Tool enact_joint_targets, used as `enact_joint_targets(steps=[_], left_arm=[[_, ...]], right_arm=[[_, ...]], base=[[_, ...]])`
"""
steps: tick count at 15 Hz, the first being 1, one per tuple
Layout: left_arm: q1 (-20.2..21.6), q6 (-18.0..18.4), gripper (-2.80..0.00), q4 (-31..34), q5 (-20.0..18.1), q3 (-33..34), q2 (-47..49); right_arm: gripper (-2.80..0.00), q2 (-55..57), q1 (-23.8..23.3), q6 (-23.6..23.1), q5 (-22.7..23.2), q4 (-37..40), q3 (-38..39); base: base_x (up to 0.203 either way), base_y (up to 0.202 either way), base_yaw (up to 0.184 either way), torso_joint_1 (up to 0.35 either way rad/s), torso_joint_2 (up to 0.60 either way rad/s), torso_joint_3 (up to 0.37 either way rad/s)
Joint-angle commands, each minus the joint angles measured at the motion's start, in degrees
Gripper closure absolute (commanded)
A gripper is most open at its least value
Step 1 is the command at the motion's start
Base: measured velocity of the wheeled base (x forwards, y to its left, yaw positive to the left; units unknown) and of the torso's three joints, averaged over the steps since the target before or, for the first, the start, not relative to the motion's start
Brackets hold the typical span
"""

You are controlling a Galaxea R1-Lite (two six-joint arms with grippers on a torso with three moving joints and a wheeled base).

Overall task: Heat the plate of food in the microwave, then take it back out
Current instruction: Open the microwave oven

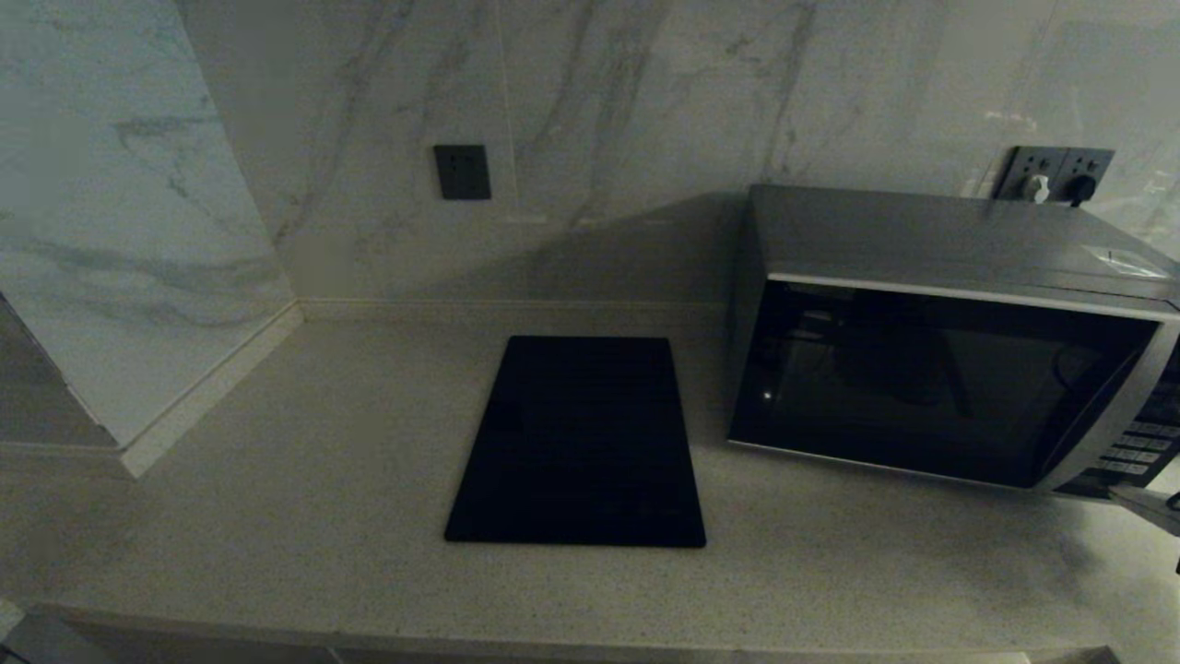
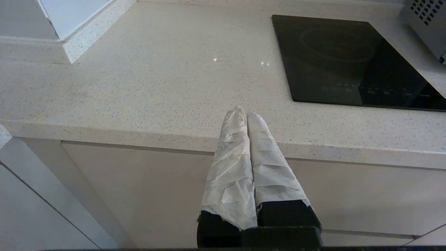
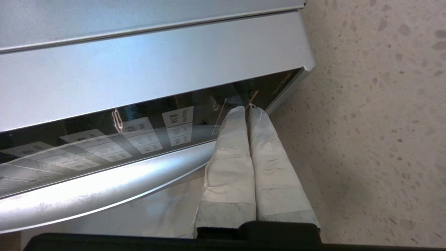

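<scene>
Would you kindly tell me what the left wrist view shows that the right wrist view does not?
Only the left wrist view shows the shut left gripper, parked off the counter's front edge, and the flat black rectangular slab. Only the right wrist view shows the shut right gripper, tips at the large dark grey microwave button panel beside its curved silver trim. Both share the pale speckled countertop. Neither shows the plate.

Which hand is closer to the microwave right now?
Right. The right hand sits at the microwave, fingertips by its button panel. The left hand hangs at the counter's front edge, beyond the black slab.
</scene>
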Motion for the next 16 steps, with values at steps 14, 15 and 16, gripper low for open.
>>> enact_joint_targets(steps=[14, 15, 16], left_arm=[[0.0, 0.0, 0.00, 0.0, 0.0, 0.0, 0.0], [0.0, 0.0, 0.00, 0.0, 0.0, 0.0, 0.1], [0.0, 0.0, 0.00, 0.0, 0.0, 0.0, 0.1]], right_arm=[[0.00, 1.3, 0.1, 0.3, 0.4, -0.3, -1.5], [0.00, 1.1, 0.1, 0.3, 0.4, -0.3, -1.4], [0.00, 0.7, 0.1, 0.3, 0.4, -0.3, -1.1]], base=[[0.000, 0.000, 0.000, 0.000, 0.00, 0.000], [0.000, 0.000, 0.000, 0.000, 0.00, 0.000], [0.000, 0.000, 0.000, 0.000, 0.00, 0.000]])
